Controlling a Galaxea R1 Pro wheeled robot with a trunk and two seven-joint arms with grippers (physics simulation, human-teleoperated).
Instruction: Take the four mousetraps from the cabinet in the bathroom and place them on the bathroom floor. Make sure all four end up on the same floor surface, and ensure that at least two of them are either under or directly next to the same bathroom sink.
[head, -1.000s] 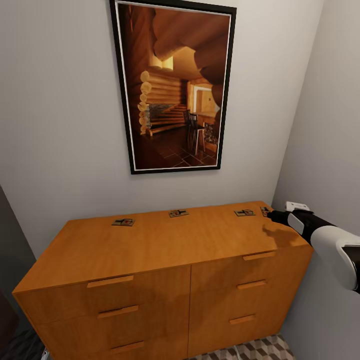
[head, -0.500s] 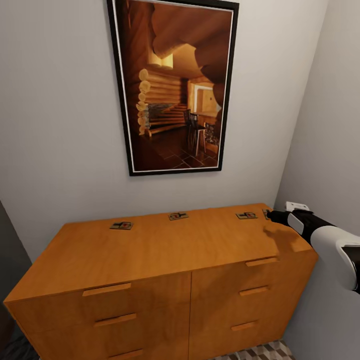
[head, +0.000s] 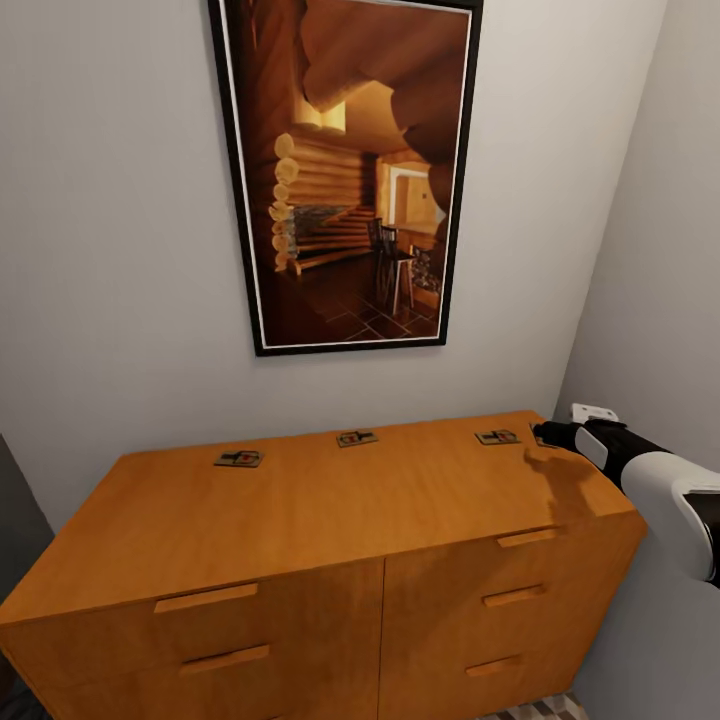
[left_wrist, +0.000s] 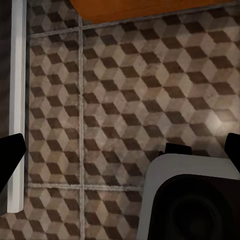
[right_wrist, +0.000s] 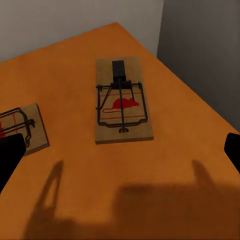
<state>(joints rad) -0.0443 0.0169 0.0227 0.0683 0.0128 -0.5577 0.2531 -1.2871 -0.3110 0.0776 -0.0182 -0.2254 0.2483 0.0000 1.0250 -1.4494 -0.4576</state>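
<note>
Reaching: right gripper (head: 541, 433) hovers over the cabinet's far right corner, above the end trap (right_wrist: 121, 100); this looks like the approach to the 1st pick.
Traps: 4 lie flat along the back edge of the cabinet (head: 330, 505) top, well apart in a row; left trap (head: 238, 459), middle trap (head: 356, 438), right trap (head: 497, 437), and the end one at the corner, mostly hidden behind the gripper in the head view.
Axis: in the right wrist view the end trap's long axis runs roughly away from the camera toward the back wall, black block at the far end, red spot in the middle; a neighbour trap (right_wrist: 22, 127) lies just beside it, nearly crosswise to it.
Right gripper state: fingers spread wide, nothing between them; finger shadows fall on the wood short of the trap.
Next move: likely forward and down, pinching the trap across its short width.
Left gripper (left_wrist: 120, 150): fingers apart, holding nothing, hanging over the floor (left_wrist: 125, 85) tiles.
</note>
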